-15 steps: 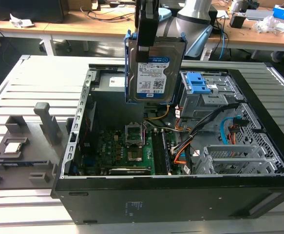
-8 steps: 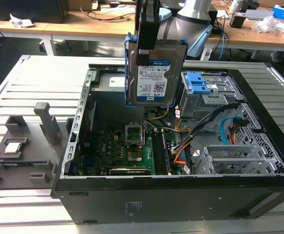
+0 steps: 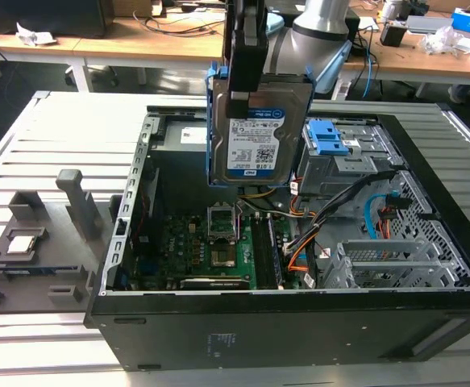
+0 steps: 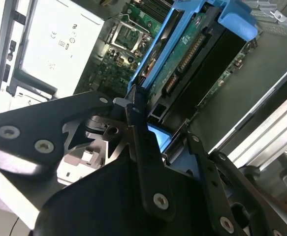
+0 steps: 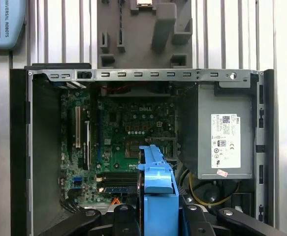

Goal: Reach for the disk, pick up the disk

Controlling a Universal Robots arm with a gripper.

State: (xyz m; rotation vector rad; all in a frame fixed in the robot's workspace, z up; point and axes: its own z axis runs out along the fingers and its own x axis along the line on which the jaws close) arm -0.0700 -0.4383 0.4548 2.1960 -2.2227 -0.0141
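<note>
The disk (image 3: 257, 149) hangs upright above the open computer case (image 3: 243, 322), its white-and-blue label facing the exterior camera and a blue bracket along its edges. My gripper (image 3: 245, 97) comes down from above and is shut on its upper part. In the second wrist view the disk (image 4: 190, 54) is seen edge-on, running away from the gripper (image 4: 160, 135), with one black finger (image 4: 136, 115) pressed to its side. In the first wrist view the blue bracket of the disk (image 5: 158, 189) rises between the gripper (image 5: 158, 219) arms, over the motherboard.
Below lie the motherboard (image 3: 214, 246), loose cables (image 3: 307, 242) and a grey power supply box (image 5: 224, 132). A second blue bracket (image 3: 325, 137) sits in the case's drive bay. A grey fixture (image 3: 57, 234) holding a small square chip (image 3: 23, 240) stands at the exterior view's left.
</note>
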